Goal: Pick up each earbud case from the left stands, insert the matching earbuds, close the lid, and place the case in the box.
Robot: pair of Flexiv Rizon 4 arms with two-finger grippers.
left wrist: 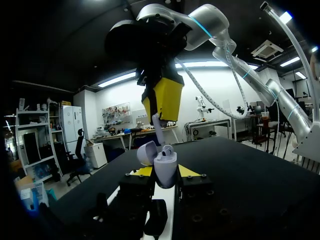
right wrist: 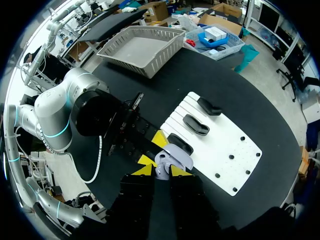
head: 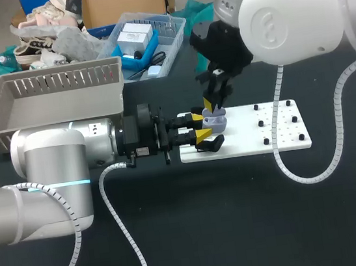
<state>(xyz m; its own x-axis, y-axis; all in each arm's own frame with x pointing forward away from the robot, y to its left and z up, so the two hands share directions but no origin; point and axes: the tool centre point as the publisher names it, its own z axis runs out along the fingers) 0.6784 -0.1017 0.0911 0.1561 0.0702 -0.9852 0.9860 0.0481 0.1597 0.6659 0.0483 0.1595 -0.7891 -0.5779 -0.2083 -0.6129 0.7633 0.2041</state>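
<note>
Standing lid-open over the board [head: 284, 139], the case [left wrist: 165, 167] is clamped by the left gripper [head: 201, 123]; the right gripper [left wrist: 164, 102] pinches an earbud [left wrist: 156, 127] just above it; I would lower straight into the free socket, and release only once seated.

white board [head: 244, 138] (pegged) flat on black table [head: 243, 229].

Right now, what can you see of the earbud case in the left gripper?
The earbud case is small, rounded, pale lavender-grey, smooth like plastic. It stands upright with its lid swung open, and one white earbud shows in its mouth. The left gripper clamps its body from both sides, over the white stand board's end nearest that arm. The right gripper hangs directly above the opening; whether it touches the case is unclear.
</note>
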